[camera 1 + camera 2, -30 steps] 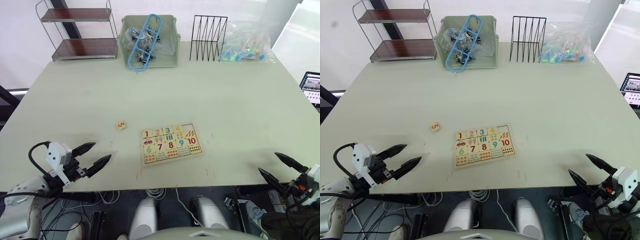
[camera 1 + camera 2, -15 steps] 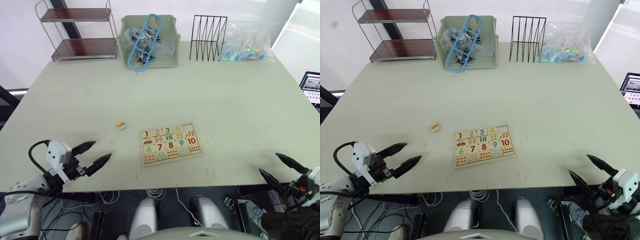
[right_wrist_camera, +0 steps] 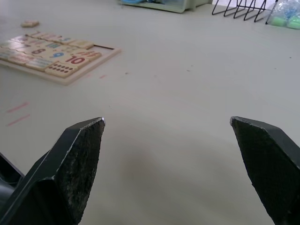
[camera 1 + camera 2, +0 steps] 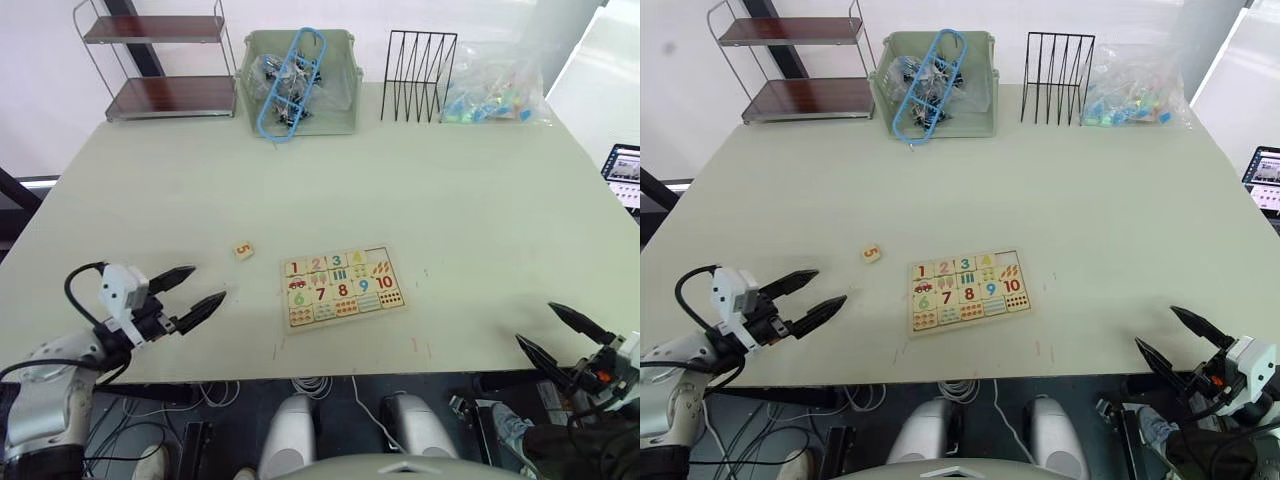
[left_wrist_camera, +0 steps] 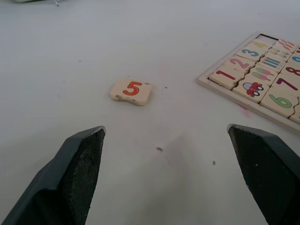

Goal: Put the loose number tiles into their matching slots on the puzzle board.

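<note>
The puzzle board (image 4: 342, 288) lies flat near the table's front middle, with tiles 1 to 4 in its top row and one bare slot (image 4: 378, 254) at that row's right end. One loose number tile, a red 5 (image 4: 243, 251), lies on the table left of the board; it is also seen as the 5 tile (image 5: 131, 91). My left gripper (image 4: 191, 295) hovers open at the front left, a short way short of the 5 tile. My right gripper (image 4: 549, 330) stands open at the front right edge, well away from the board (image 3: 56, 55).
At the table's back stand a small shelf (image 4: 158, 62), a green bin (image 4: 297, 72) with a blue looped thing, a black wire rack (image 4: 417, 62) and a clear bag of coloured bits (image 4: 492, 87). A laptop (image 4: 623, 175) sits beyond the right edge.
My left gripper has moved a little forward and up the table toward the 5 tile. The right gripper has barely shifted. The tile and board have not moved.
</note>
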`<state>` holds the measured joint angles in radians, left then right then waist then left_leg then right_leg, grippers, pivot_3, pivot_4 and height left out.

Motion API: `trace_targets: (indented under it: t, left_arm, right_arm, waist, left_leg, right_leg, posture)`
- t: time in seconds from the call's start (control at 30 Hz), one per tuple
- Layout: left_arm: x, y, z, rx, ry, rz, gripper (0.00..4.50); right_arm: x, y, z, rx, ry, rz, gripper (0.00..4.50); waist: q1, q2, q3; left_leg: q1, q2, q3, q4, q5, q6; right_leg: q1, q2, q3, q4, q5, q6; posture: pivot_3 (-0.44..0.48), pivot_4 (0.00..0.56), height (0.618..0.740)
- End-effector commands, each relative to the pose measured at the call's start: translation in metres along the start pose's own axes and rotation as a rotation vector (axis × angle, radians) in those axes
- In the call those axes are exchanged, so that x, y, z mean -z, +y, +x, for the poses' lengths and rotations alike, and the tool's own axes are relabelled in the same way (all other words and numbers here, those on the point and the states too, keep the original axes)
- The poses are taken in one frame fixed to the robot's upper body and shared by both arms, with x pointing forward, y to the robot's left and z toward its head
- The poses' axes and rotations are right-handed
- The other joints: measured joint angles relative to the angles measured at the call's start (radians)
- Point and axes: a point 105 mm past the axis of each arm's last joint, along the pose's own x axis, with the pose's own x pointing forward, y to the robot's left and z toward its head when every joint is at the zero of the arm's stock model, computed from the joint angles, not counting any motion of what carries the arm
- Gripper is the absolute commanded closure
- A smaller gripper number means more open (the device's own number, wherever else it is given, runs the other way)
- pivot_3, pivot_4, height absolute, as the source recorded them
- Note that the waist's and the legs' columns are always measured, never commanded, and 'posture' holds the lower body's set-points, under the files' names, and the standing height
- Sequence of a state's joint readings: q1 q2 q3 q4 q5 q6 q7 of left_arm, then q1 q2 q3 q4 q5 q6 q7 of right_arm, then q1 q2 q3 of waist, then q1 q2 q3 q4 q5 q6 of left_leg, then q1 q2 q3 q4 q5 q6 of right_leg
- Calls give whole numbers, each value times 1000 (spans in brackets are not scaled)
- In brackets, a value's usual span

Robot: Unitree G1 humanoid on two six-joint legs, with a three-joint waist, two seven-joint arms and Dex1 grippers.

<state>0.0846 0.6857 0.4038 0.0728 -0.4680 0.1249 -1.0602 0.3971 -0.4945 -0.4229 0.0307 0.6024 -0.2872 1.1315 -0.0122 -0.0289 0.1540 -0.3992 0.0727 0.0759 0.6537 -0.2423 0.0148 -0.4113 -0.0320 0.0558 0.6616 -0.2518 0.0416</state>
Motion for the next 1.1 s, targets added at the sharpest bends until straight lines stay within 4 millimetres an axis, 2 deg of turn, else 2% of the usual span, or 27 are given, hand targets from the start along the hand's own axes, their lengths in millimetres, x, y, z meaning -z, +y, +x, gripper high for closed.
trace_targets:
  t: [0.03,0.3,0.43,0.67,0.9,1.1]
  left_arm:
    - [-10,8,7,24,-2,55,69]
    - [-18,21,34,87,19,115,69]
    - [-19,28,43,118,61,134,69]
    - [-18,38,54,130,101,166,69]
    - [-17,46,67,186,160,230,69]
    - [-4,42,71,266,244,270,69]
  right_arm:
    - [-16,8,6,-63,-64,7,0]
    - [-27,24,24,-261,-89,-2,0]
    - [-40,33,37,-347,-124,-9,0]
    - [-51,42,50,-404,-156,-20,0]
    - [-54,43,56,-415,-167,-28,0]
    - [-56,44,56,-412,-168,-34,0]
  waist:
    - [0,0,0]
    - [-1,0,0]
    - [0,0,0]
    - [1,0,0]
    - [3,-1,0]
    - [1,-1,0]
  left_leg:
    - [0,0,0,0,0,0]
    - [0,0,1,0,0,0]
    - [0,0,0,0,0,0]
    - [0,0,-1,0,0,0]
    - [-1,0,-1,0,0,0]
    - [-1,0,-1,0,0,0]
  right_leg:
    - [0,0,0,0,0,0]
    - [0,1,0,0,0,0]
    - [0,2,0,1,0,0]
    - [1,2,0,0,1,1]
    - [1,3,0,1,2,4]
    - [1,3,0,1,2,4]
  posture:
    - [0,150,740]
    - [0,150,740]
    - [0,150,740]
    - [0,150,740]
    - [0,150,740]
    - [0,150,740]
